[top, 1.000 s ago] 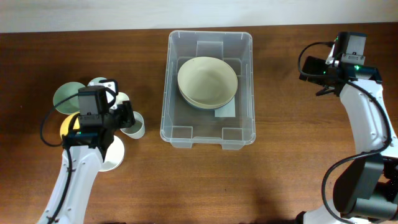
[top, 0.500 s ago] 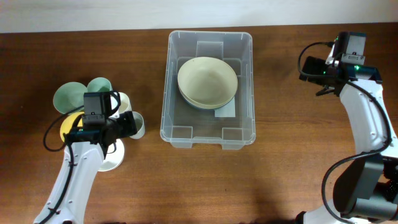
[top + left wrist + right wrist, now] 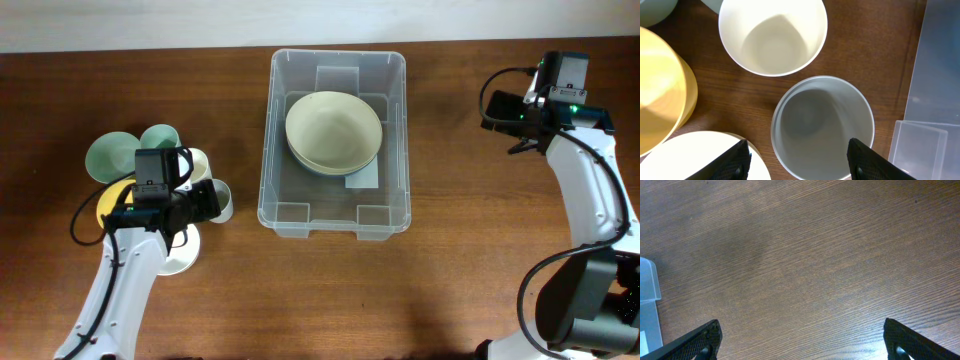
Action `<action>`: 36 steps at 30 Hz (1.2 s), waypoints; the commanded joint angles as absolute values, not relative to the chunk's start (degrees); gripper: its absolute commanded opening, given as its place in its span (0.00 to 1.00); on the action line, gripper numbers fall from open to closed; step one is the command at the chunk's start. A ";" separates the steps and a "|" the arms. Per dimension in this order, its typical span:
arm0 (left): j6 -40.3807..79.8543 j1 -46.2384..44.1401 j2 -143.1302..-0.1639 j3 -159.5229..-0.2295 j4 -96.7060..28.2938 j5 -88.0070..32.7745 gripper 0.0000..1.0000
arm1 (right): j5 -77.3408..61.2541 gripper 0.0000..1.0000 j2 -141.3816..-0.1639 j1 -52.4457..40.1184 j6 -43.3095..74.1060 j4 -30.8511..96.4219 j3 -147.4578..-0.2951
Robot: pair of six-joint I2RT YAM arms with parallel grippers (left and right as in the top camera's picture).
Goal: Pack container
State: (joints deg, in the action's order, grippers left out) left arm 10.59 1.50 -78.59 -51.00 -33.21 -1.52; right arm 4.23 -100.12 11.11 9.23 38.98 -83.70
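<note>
From above, the clear plastic container [image 3: 268, 160] sits mid-way on the wood table [image 3: 470, 270], with a round cream bowl [image 3: 333, 130] inside.

Left camera: the left gripper [image 3: 799, 162] is spread above a smooth grey cup [image 3: 822, 125] and grips nothing.

Right camera: the right gripper [image 3: 802, 340] gapes wide over the bare table.

left pincer [image 3: 797, 152] | jaws apart above grey cup [image 3: 822, 125] | white cup [image 3: 773, 35] just beyond | container [image 3: 937, 75] at frame's right edge

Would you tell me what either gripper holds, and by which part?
Nothing is held: left gripper open over the round grey plastic cup; right gripper open above the wooden table.
</note>
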 commanded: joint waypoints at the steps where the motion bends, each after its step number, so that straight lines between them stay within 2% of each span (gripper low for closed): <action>1: 11.35 1.28 -79.79 -51.55 -32.95 -0.86 0.64 | 4.78 0.99 -98.72 11.29 9.72 38.83 -84.33; 16: 16.19 4.01 -80.97 -51.59 -29.15 1.50 0.64 | 4.78 0.99 -98.72 11.29 9.69 38.83 -84.33; 23: 16.88 10.79 -80.97 -51.59 -29.17 1.28 0.65 | 4.78 0.99 -98.72 11.29 9.72 38.83 -84.33; 26: 19.73 14.90 -80.97 -51.59 -29.17 1.30 0.74 | 4.78 0.99 -98.72 11.29 9.72 38.83 -84.33; 36: 21.87 26.87 -80.99 -51.59 -29.19 0.91 0.75 | 4.78 0.99 -98.72 11.29 9.72 38.81 -84.33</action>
